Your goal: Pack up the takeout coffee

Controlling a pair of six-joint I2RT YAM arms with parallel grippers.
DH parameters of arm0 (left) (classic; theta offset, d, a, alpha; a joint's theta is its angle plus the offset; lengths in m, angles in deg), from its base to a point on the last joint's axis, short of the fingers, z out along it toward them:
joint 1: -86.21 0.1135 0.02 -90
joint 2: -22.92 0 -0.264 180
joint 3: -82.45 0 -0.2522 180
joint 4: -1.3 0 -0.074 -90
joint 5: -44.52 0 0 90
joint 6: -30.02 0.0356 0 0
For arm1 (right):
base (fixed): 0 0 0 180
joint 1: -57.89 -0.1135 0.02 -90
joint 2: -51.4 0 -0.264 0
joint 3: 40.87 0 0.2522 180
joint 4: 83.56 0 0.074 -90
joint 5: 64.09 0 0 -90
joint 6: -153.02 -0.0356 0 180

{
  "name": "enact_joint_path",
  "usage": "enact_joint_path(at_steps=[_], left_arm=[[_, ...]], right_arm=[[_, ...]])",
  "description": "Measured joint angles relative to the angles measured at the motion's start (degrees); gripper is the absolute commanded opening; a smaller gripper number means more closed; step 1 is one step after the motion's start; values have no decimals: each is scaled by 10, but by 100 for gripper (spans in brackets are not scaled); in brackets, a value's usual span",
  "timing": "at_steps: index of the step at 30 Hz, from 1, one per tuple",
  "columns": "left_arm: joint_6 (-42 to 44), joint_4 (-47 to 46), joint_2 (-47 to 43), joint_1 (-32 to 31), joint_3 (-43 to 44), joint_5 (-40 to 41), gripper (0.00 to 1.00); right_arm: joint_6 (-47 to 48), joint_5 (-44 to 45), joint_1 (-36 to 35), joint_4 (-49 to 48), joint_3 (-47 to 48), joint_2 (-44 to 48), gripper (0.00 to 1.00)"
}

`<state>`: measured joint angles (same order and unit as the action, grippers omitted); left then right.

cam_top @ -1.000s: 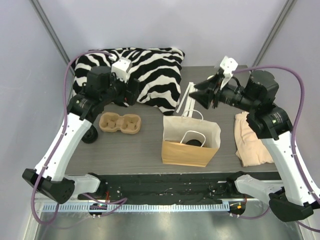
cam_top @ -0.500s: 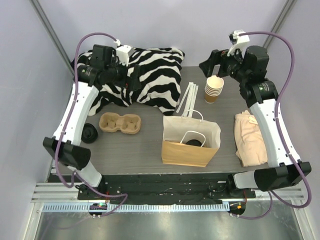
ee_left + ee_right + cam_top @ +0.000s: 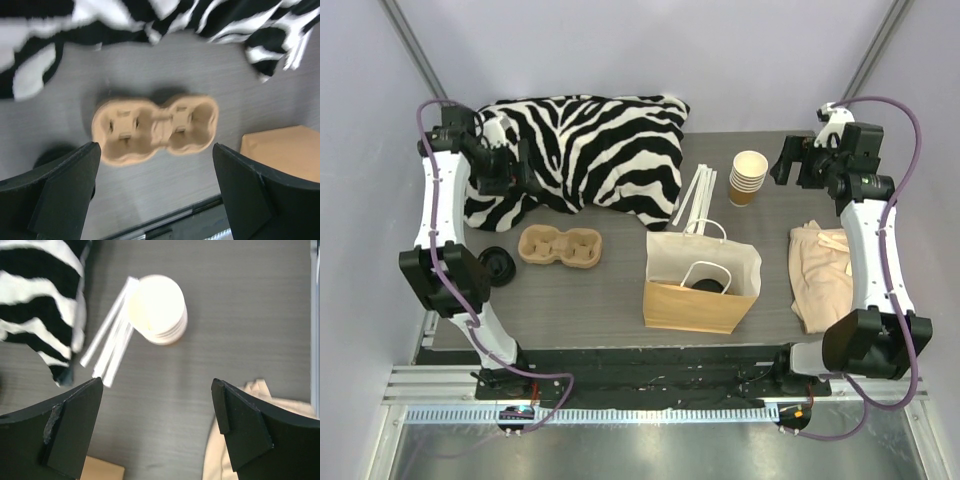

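Right now the takeout coffee (image 3: 706, 285) sits down inside the paper bag (image 3: 692, 308). Only its round black lid shows in the bag's open top. The cup's side is hidden, so I cannot tell if it stands straight.

I think a paper cup like this is light and its wall is soft. A hard squeeze could dent it or pop the lid off. The best place to hold it looks like the middle of the wall, under the lid, with the cup kept upright. The bag's thin handles and sides look floppy too.

The bag stands near the front of the table (image 3: 610, 300). To its left lies the cup tray (image 3: 560, 246). Behind it are the white straws (image 3: 691, 198) and the stack of cups (image 3: 748, 178).

The left gripper (image 3: 510, 170) is up by the zebra pillow (image 3: 600, 140). The right gripper (image 3: 790, 164) is beside the stack. Both have their fingers wide apart and hold nothing.
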<state>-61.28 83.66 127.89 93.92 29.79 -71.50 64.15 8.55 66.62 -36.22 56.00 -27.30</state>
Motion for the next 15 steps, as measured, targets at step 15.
enact_joint_path(at_steps=[15], left_arm=[[22, -26, -202, 14, -245, 66, 100]], right_arm=[[31, 1, 24, 90, -129, 109, 100]])
